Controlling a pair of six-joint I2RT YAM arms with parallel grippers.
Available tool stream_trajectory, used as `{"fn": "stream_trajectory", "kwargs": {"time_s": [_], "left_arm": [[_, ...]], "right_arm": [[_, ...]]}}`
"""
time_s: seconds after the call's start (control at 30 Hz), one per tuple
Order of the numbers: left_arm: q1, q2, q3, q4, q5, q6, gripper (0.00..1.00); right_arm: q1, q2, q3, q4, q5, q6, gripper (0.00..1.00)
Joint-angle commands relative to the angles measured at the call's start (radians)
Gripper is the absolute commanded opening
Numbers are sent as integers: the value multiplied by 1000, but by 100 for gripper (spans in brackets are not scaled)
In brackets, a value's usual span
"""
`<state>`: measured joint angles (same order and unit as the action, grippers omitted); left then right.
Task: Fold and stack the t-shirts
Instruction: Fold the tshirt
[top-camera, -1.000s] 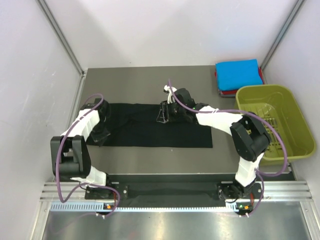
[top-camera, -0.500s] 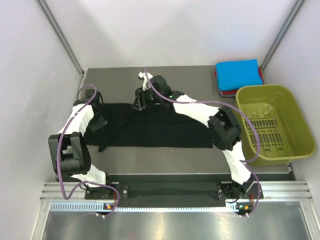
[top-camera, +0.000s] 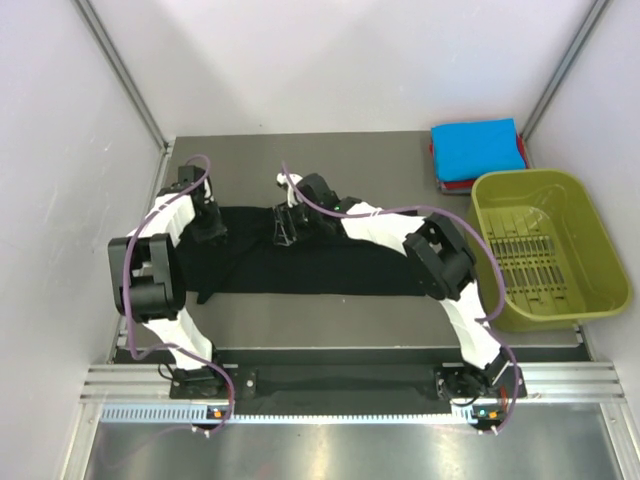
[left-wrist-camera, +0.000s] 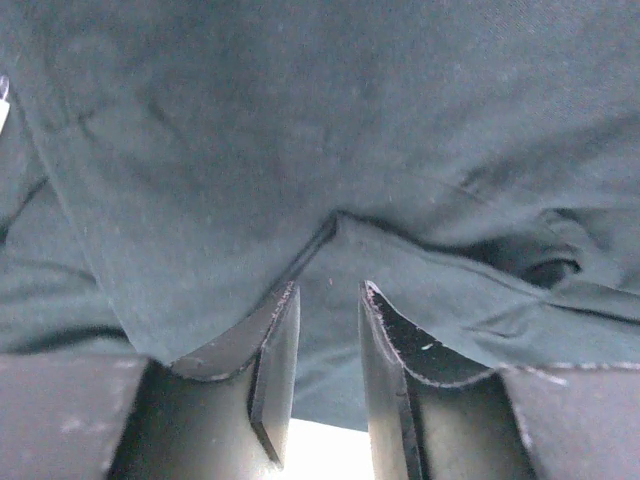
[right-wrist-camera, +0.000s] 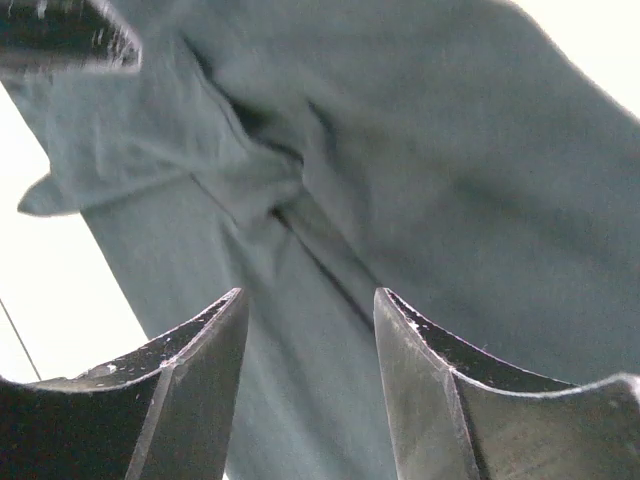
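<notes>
With jaws parted and empty, the left gripper (top-camera: 212, 232) and right gripper (top-camera: 281, 228) hover over the long black cloth t-shirt (top-camera: 330, 265), apparently placed to pinch its far edge for folding.

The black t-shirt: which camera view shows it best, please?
The top external view shows it best: the whole black t-shirt lies as a long band across the table. The left wrist view gives only close dark cloth with folds beyond that hand's fingers. The right wrist view shows a seam and one edge.

Parted gripper (right-wrist-camera: 310, 375) above black t-shirt (right-wrist-camera: 420, 180)
</notes>
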<state>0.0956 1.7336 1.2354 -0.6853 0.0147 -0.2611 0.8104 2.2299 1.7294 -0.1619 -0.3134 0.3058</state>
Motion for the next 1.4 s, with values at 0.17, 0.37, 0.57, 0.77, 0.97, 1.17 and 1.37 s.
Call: {"fn": "stream_trajectory", "kwargs": {"time_s": [0.17, 0.37, 0.57, 0.77, 0.97, 1.17, 1.37], "left_arm": [[0, 53, 26, 79, 1, 125, 38], [-16, 76, 26, 101, 24, 166, 37], [-23, 121, 41, 104, 45, 169, 35], [-43, 130, 50, 107, 22, 166, 13], [-83, 104, 99, 86, -73, 166, 0], [-121, 106, 167, 44, -142, 184, 0], [-149, 98, 180, 69, -168, 215, 0]], "right_arm": [[-16, -263, -157, 99, 14, -27, 54], [-24, -299, -182, 84, 36, -42, 54], [-31, -289, -177, 56, 51, -51, 54], [-33, -285, -168, 39, 56, -53, 54], [-33, -277, -156, 24, 54, -60, 54], [-34, -273, -149, 12, 54, -59, 54], [-42, -276, -148, 7, 54, -59, 54]]}}
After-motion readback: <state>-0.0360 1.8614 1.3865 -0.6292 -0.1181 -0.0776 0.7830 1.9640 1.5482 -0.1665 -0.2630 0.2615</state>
